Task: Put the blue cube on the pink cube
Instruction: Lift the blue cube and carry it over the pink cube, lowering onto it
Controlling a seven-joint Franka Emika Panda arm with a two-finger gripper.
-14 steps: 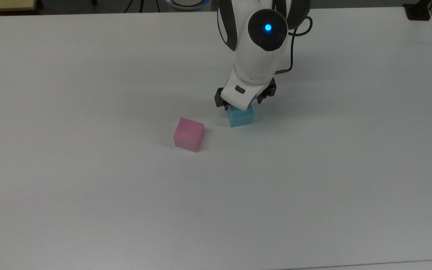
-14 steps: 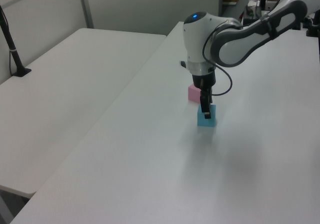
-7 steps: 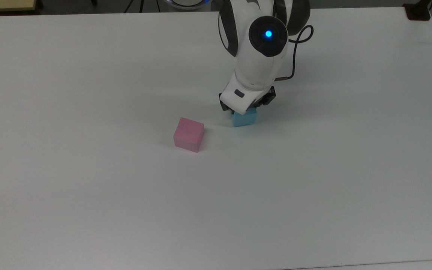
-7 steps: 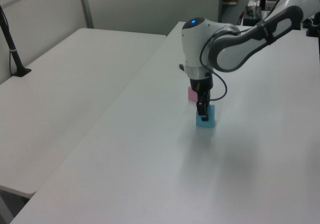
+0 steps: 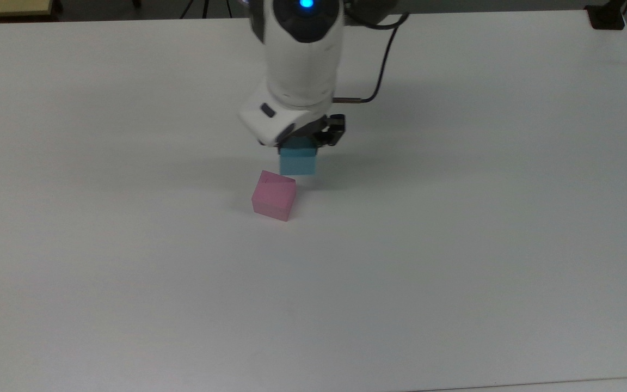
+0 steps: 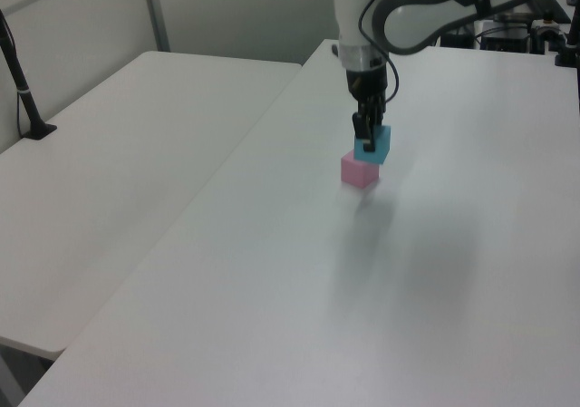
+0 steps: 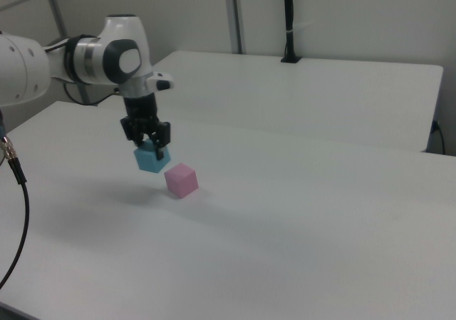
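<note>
The blue cube (image 5: 297, 162) (image 6: 373, 143) (image 7: 151, 158) hangs in the air, held between the fingers of my gripper (image 5: 300, 142) (image 6: 369, 137) (image 7: 149, 147), which is shut on it. The pink cube (image 5: 274, 195) (image 6: 359, 169) (image 7: 181, 180) rests on the white table (image 5: 455, 245). In the top view the blue cube is just behind and slightly right of the pink one. In the right view it floats up and to the left of the pink cube, apart from it.
A second white table (image 6: 118, 162) (image 7: 306, 92) stands beside this one across a narrow gap. A black post (image 6: 23, 90) (image 7: 288, 21) rises from it. A black cable (image 5: 384, 60) trails from the arm.
My gripper closed on the blue cube, lifted it off the table and carried it to the top view's left, towards the pink cube. The pink cube has not moved.
</note>
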